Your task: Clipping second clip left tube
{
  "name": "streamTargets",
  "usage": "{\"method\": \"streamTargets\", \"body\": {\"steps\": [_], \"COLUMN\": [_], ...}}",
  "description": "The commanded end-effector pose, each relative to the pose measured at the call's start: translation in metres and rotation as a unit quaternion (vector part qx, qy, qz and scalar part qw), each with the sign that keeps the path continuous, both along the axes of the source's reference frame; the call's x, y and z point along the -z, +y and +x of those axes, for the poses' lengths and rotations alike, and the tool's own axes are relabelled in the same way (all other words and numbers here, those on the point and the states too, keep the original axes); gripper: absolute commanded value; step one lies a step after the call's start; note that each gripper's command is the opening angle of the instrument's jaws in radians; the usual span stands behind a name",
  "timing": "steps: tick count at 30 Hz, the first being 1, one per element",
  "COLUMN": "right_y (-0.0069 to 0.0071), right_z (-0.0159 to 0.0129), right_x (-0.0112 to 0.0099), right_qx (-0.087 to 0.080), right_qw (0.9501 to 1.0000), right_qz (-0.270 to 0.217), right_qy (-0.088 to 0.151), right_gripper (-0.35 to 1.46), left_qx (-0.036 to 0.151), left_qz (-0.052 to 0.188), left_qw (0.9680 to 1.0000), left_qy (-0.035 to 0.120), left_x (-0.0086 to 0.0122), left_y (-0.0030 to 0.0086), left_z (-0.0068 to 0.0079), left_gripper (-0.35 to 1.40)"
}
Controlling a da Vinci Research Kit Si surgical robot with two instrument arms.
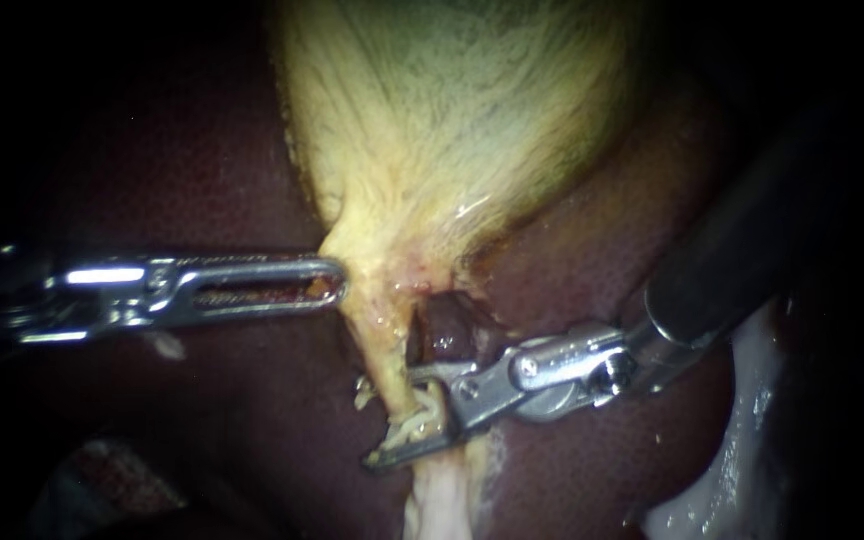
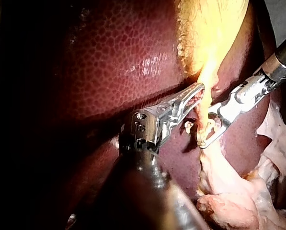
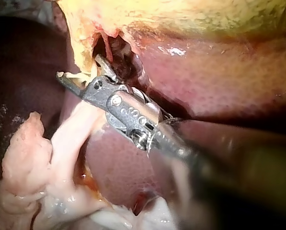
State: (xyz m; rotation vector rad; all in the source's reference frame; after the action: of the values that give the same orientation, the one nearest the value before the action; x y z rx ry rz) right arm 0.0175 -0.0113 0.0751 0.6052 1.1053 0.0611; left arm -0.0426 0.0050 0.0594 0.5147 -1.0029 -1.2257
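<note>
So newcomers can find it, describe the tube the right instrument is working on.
In the endoscope view, find the pale yellow gallbladder on the dark red liver. It narrows downward into a yellowish tube. The right instrument straddles it low down, the left instrument touches it higher up.

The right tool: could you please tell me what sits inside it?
The pale tube crosses the gap between the open jaws of the right tool, with a pale cream plastic clip held open around it. That clip is what the jaws carry, and it can be seen.
</note>
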Motion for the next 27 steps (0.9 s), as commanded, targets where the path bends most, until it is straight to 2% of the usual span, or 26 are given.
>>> {"method": "streamTargets", "body": {"steps": [1,3,6,8,13,27], "right_y": [0.0003,0.0007,0.0013,0.0017,0.0014,0.0009], "right_z": [-0.0002,-0.0004,-0.0009,-0.0012,-0.0015,-0.0015], "right_x": [0.0001,0.0003,0.0005,0.0005,0.0002,-0.0001], "right_qx": [0.002,0.003,0.009,0.011,0.014,0.01], "right_qw": [1.0,1.0,0.9998,0.9996,0.9992,0.999], "right_qz": [0.0,-0.001,0.0,0.002,0.006,0.014], "right_qy": [-0.003,-0.008,-0.02,-0.026,-0.037,-0.042], "right_gripper": [0.31,0.18,-0.19,-0.35,-0.35,-0.35], "left_qx": [0.0,0.0,0.0,0.0,0.0,0.0], "left_qz": [0.0,0.0,0.0,0.0,0.0,0.0], "left_qw": [1.0,1.0,1.0,1.0,1.0,1.0], "left_qy": [0.0,0.0,0.0,0.0,0.0,0.0], "left_x": [0.0,0.0,0.0,-0.0001,-0.0001,-0.0001], "left_y": [0.0,0.0,0.0,0.0,0.0001,0.0], "left_z": [0.0,0.0,0.0,-0.0001,-0.0001,-0.0002], "left_gripper": [-0.35,-0.35,-0.35,-0.35,-0.35,-0.35]}}
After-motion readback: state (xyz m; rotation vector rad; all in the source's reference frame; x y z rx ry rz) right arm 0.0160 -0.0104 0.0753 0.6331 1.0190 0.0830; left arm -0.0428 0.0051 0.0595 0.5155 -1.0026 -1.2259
